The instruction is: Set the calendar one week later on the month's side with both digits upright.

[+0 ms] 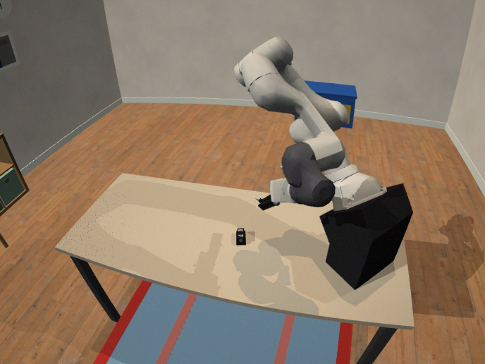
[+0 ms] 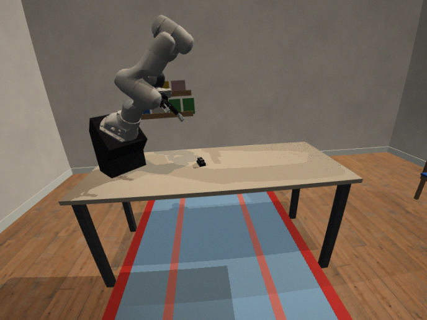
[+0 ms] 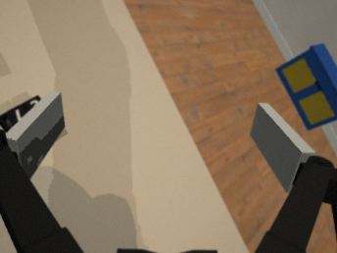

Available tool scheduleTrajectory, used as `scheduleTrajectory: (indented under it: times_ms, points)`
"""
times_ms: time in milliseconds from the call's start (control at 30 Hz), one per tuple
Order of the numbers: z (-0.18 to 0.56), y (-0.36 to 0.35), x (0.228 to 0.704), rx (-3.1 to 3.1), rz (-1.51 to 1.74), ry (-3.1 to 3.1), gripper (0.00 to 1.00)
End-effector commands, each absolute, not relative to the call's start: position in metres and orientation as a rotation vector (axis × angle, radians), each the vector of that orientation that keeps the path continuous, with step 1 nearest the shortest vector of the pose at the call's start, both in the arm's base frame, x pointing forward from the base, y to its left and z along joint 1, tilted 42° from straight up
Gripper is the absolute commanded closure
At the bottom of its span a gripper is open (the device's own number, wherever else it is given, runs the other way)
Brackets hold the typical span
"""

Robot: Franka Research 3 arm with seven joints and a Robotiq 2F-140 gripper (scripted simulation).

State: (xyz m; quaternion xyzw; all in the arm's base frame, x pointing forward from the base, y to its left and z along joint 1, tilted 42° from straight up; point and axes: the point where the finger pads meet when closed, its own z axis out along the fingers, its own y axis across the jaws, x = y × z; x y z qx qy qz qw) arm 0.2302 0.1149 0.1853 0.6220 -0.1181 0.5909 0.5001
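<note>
The calendar (image 1: pixel 240 235) is a small dark block on the tan table, near the middle toward the robot's side. It also shows in the exterior view (image 2: pixel 200 160). Its digits and month name are too small to read. My gripper (image 1: pixel 265 202) hangs above the table's far edge, well apart from the calendar, close to the robot's base. It shows in the exterior view (image 2: pixel 173 111) high above the table. In the wrist view the gripper (image 3: pixel 162 129) stands wide open with nothing between the grey finger pads; a sliver of the calendar (image 3: pixel 20 109) peeks behind the left finger.
The robot's black pedestal (image 1: pixel 364 231) stands on the table's right end. A blue cabinet (image 1: pixel 333 97) stands on the floor behind the arm. A shelf (image 1: pixel 8 176) stands at the left wall. The table edge runs under the gripper (image 3: pixel 186 162).
</note>
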Motion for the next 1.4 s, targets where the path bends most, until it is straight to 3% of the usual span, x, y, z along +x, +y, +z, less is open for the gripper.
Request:
scheduleTrajectory:
  times_ms: [0,333,1267,1367]
  points:
    - [0.169,0.116,0.242,1.572,1.303,-0.203,0.0]
    - [0.153,0.103,0.282,1.713,1.11,-0.189,0.0]
    - [0.153,0.103,0.282,1.713,1.11,-0.189,0.0]
    - [0.145,0.095,0.303,1.794,1.01,-0.169,0.0]
